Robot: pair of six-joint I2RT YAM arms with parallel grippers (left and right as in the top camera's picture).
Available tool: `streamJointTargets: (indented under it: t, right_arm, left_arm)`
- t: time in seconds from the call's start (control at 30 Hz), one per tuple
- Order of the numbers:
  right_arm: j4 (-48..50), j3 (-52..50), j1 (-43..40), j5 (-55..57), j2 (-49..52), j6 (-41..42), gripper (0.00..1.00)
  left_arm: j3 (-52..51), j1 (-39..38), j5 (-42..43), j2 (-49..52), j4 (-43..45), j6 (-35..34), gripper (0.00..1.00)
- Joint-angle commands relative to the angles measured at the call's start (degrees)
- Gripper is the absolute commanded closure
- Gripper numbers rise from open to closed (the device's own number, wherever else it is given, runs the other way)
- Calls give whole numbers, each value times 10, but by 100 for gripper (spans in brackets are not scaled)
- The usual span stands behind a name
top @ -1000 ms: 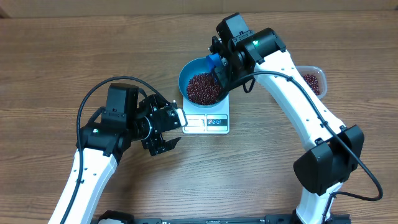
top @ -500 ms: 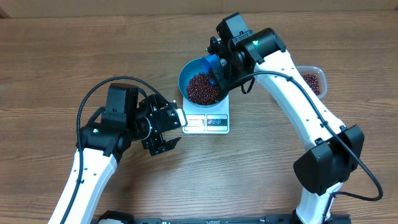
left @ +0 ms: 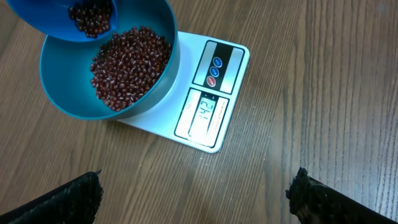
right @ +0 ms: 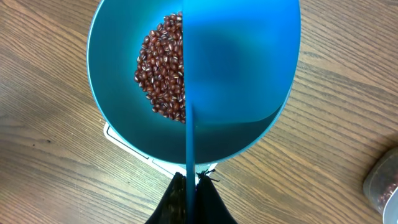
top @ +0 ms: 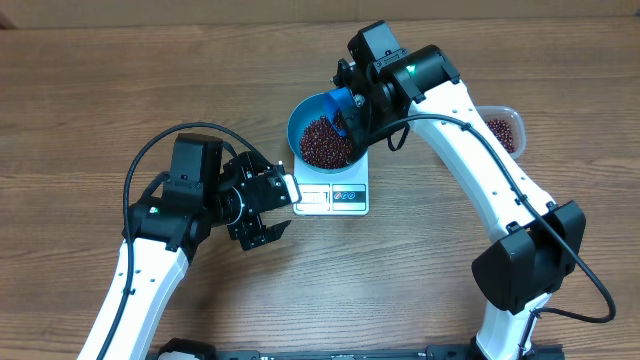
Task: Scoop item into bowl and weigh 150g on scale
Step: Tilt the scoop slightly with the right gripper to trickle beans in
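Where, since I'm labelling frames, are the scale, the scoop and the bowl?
scale (left: 203,112), left wrist view, display window.
blue scoop (left: 43,18), left wrist view, bare wall.
blue bowl (left: 65,65), left wrist view, inner wall.

From where I stand, all that shows of the room is the counter, a broad brown top with a wood-grain finish that fills nearly the whole overhead view. The grain runs from side to side in streaks of lighter and darker brown, with a few small dark flecks. Closer in, a thin straight line runs along the grain, like a joint between boards. Along the far edge lies a paler tan strip, flat and plain; I cannot tell whether it is a wall or another surface. The light is soft and even, leaving only faint, blurred shadows on the wood.
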Motion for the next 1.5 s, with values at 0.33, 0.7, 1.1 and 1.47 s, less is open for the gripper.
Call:
streamJointTargets:
  t: [0.33,0.7,1.1,1.47]
  right_arm:
    - [0,20,2,-2,-22,-2,96]
    - [2,20,1,5,-22,2,96]
    - [7,20,-2,13,-22,15,96]
    - [-4,20,0,50,-22,-11,96]
  left_arm:
    - [-3,-4,5,3,0,-6,0]
    - [-3,-4,5,3,0,-6,0]
    - [-3,-4,5,3,0,-6,0]
    - [-3,-4,5,3,0,-6,0]
